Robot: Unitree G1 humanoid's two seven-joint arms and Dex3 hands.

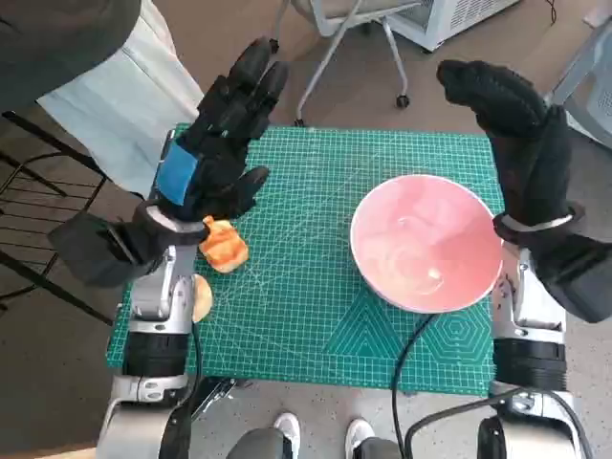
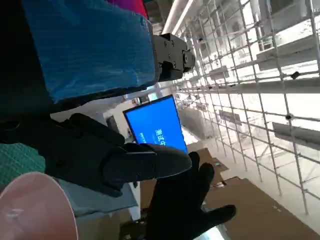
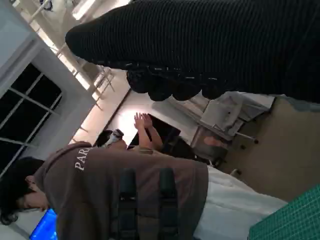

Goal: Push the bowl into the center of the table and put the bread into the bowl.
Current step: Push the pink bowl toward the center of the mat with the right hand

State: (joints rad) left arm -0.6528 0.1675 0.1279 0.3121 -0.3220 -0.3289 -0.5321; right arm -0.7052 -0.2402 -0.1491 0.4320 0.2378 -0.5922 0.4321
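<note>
A pink bowl (image 1: 426, 244) stands on the right half of the green cutting mat (image 1: 306, 287), and its rim (image 2: 35, 207) also shows in the left wrist view. A piece of orange-brown bread (image 1: 224, 245) lies at the mat's left side, just beside my left wrist. My left hand (image 1: 222, 134) is raised above the mat's far left corner, fingers stretched out, holding nothing. My right hand (image 1: 509, 129) hangs above the mat's far right edge, just beyond the bowl, with fingers curved and empty. The right hand (image 2: 187, 205) shows in the left wrist view too.
A second pale bread piece (image 1: 201, 298) lies near the mat's left edge, partly behind my left forearm. A person in a brown top (image 3: 115, 190) stands beyond the table's far left. An office chair base (image 1: 354, 38) stands on the floor behind the table.
</note>
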